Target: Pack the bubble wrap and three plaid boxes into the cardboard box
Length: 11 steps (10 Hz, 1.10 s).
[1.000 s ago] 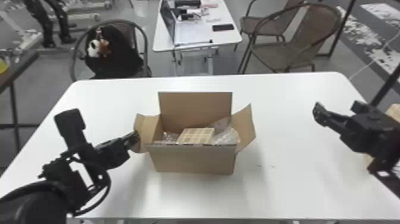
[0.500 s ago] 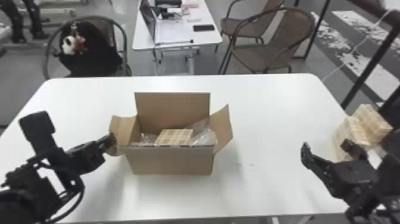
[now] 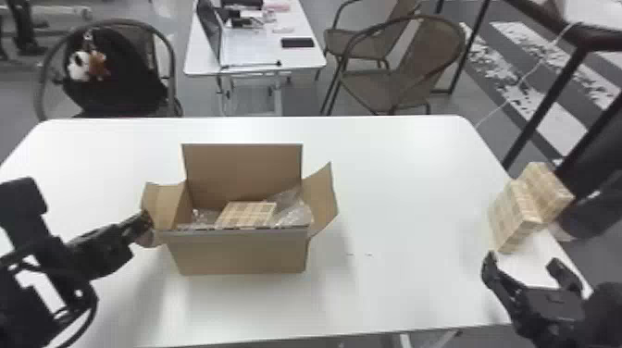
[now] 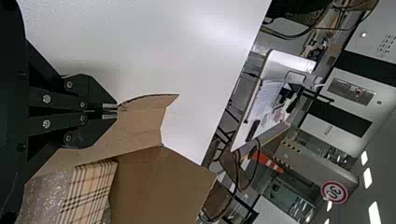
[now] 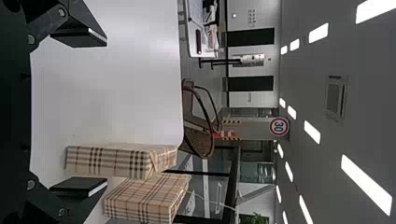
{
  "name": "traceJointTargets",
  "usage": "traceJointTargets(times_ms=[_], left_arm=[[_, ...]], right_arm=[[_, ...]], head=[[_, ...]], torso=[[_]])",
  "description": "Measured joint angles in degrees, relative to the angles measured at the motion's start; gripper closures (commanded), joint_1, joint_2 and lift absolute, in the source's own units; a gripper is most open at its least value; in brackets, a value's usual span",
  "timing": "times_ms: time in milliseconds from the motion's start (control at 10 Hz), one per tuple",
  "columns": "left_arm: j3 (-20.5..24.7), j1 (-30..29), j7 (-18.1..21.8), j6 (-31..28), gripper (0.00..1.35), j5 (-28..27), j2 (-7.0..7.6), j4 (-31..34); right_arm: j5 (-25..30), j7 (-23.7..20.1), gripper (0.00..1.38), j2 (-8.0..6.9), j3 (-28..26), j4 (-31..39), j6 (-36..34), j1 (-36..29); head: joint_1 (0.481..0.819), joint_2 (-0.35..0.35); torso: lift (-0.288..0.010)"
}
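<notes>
Beyond where the broad white table (image 3: 407,185) ends, brown woven chairs (image 3: 379,81) and a smaller white table (image 3: 301,58) stand on the grey floor. Over on the robot's left half, the open brown cardboard box (image 3: 240,252) holds 1 beige plaid box (image 3: 247,214) with clear bubble wrap (image 3: 294,210) around it. The left gripper (image 3: 146,220) is clenched on the left cardboard flap (image 3: 159,203); its arm slants in from the left edge. The right gripper (image 3: 523,264) is wide open and empty (quite a gap, from where I'm watching), its arm entering at the lower right, fingers pointing toward 2 more plaid boxes (image 3: 509,217), set close together near the table's right edge.
</notes>
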<state>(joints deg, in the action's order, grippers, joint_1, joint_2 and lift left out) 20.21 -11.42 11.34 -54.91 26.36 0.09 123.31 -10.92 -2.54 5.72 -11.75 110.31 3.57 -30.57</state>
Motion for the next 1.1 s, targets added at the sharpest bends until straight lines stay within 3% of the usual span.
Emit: traceJointTargets(times_ms=[300,700,1100], left_arm=[[0.0,-0.1,0.0,0.1,1.22,0.1,0.0,0.0],[0.0,-0.2,0.1,0.1,1.22,0.2,0.0,0.0],[0.2,-0.5,0.3,0.6,1.22,0.5,0.0,0.0]], right_arm=[[-2.1,-1.2,0.23,0.58,-2.3,-8.9,2.2,5.4],[-3.2,-3.3,0.23,3.94,-2.6,-16.6,3.3,12.4],[-2.8,-6.1,0.23,4.73,-2.4,-22.9,4.6,17.5]], head=[[0.695,-0.134],[0.695,-0.152],[0.695,-0.152]], torso=[[-0.148],[-0.148],[-0.148]])
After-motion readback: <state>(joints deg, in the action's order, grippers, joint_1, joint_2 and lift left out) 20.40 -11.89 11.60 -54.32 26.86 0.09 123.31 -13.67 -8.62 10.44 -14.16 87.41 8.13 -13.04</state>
